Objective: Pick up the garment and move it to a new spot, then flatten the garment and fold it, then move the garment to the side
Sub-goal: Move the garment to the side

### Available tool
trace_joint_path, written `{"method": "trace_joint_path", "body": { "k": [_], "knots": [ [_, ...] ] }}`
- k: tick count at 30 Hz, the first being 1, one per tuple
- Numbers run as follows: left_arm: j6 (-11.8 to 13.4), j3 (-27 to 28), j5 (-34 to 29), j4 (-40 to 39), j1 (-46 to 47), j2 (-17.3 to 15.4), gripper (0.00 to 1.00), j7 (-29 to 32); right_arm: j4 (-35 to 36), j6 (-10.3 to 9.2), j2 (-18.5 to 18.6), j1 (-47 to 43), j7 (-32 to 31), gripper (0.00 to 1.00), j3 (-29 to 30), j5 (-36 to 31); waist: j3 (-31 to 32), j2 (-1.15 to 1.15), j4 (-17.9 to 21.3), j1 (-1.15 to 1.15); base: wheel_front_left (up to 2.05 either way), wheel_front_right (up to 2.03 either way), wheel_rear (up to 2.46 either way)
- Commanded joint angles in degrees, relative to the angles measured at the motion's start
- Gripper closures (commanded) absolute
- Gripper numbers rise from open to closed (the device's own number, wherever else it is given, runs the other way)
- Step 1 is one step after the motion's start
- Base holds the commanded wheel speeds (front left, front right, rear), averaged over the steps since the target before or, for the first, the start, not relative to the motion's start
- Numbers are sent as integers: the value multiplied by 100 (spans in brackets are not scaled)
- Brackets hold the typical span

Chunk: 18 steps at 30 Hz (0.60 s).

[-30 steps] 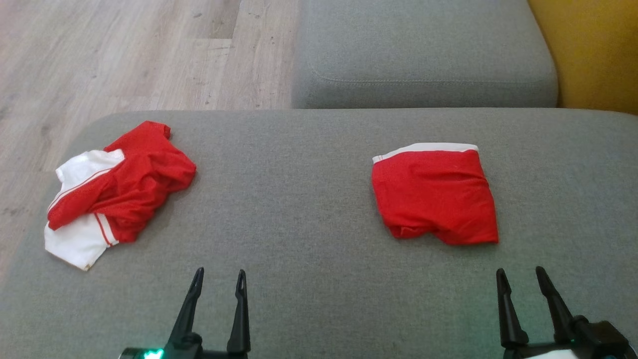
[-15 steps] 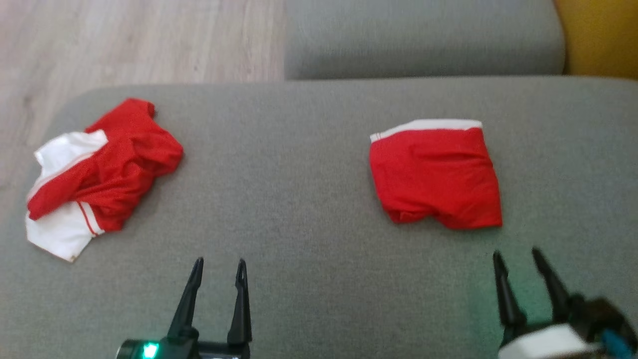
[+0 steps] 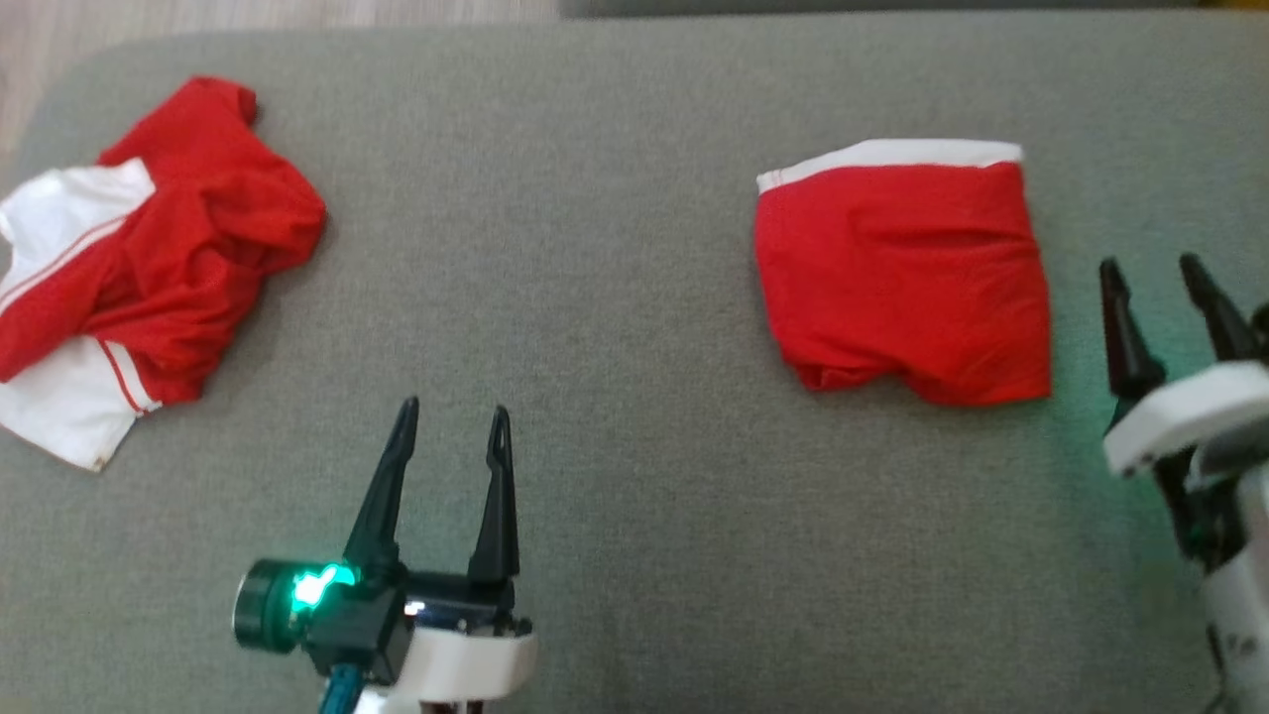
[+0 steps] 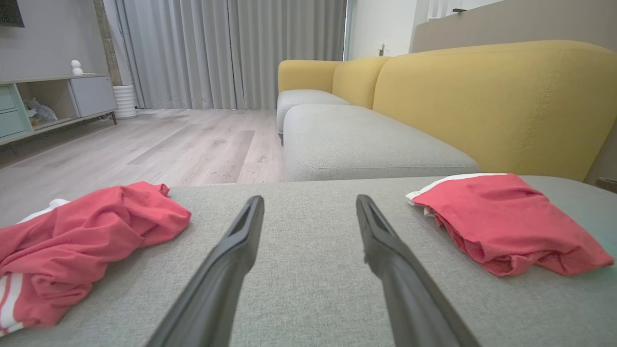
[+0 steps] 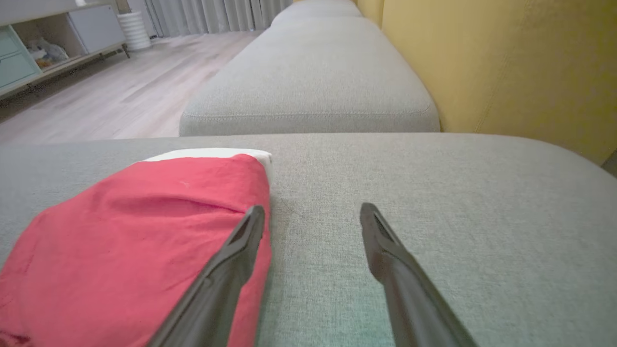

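Two red things lie on the grey cushion (image 3: 615, 248). What is the one on the left?

It is the crumpled garment (image 3: 149, 258), red and white, all bunched up. The edge of the head view cuts off its left side.

And next to it?

The left pincer (image 3: 453, 409), near the front, over bare cushion. Its two fingers stand apart, so it is open.

Then?

The folded garment (image 3: 902, 278), red with a white band along its far edge. I cannot tell what kind of clothing it is.

And far right?

The right pincer (image 3: 1150, 266), just beside the folded garment, is spread wide and holds nothing. In its wrist view one finger (image 5: 229, 270) covers the cloth's edge, so I cannot tell if they touch.
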State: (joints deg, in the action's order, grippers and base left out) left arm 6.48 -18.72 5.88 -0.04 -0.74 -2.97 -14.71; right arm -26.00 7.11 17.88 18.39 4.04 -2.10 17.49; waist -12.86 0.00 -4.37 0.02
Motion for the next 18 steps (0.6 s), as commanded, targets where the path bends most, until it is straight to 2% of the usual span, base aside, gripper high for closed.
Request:
{"method": "trace_joint_path", "body": {
  "k": [1, 4, 8, 9, 10, 11, 15, 18],
  "knots": [
    [-10, 112, -82, -179, 238, 9, 0, -29, -33, 37, 192, 266, -269, 0, -224, 284, -215, 0, -79, -2, 0, 0, 0],
    [12, 74, -62, -175, 313, 9, 0, -29, -176, 37, 227, 430, -512, 0, -382, 586, -329, 0, -115, -2, 0, 0, 0],
    [63, -28, -25, -165, 479, 9, 0, -29, -427, 37, 264, 684, -784, 0, -866, 1161, -529, 0, -194, -2, 0, 0, 0],
    [81, -46, -20, -160, 508, 9, 0, -29, -474, 37, 274, 738, -797, 13, -999, 1268, -560, 0, -203, -2, 0, 0, 0],
    [99, -58, -13, -160, 532, 9, 0, -29, -512, 37, 290, 792, -778, 86, -1109, 1352, -597, 0, -204, -2, 0, 0, 0],
    [118, -62, -9, -164, 554, 9, 0, -29, -548, 37, 311, 850, -729, 100, -1187, 1420, -630, 0, -193, -2, 0, 0, 0],
    [162, -26, -12, -212, 604, 9, 0, -29, -604, 37, 479, 1102, -405, 100, -1380, 1532, -759, 0, -27, -2, 0, 0, 0],
    [116, 19, -56, -282, 650, 9, 0, -29, -596, 37, 741, 1244, -330, 100, -1479, 1514, -882, 0, 215, -2, 0, 0, 0]
  ]
}}
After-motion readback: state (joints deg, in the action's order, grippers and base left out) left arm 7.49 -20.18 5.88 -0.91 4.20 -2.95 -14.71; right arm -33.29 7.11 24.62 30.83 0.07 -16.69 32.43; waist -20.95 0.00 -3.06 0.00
